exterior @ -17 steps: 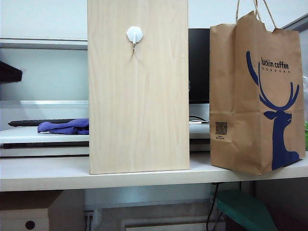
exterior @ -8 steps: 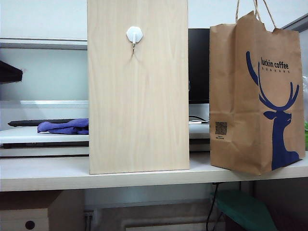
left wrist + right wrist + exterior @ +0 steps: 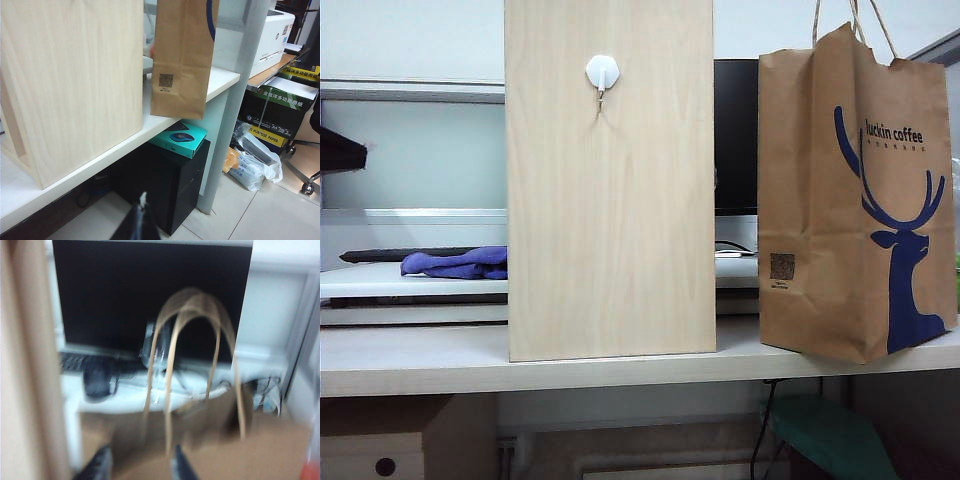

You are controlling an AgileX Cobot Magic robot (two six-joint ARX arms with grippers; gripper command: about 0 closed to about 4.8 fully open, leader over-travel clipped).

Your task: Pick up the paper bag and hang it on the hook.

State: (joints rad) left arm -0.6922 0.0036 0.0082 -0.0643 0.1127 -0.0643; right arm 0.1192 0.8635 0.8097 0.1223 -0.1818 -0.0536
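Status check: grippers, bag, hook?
Right gripper open, facing the bag handles. Left gripper shut, above table height. Bag standing, unhung; hook bare.

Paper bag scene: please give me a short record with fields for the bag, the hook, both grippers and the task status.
paper bag: upright on the white table, right of the wooden board
bag handles: standing up, free
hook: high on the board, nothing on it
right gripper: open, just before the handles, not touching; view blurred
left gripper: above table height, at the left, fingers together, holding nothing
task status: bag not yet lifted
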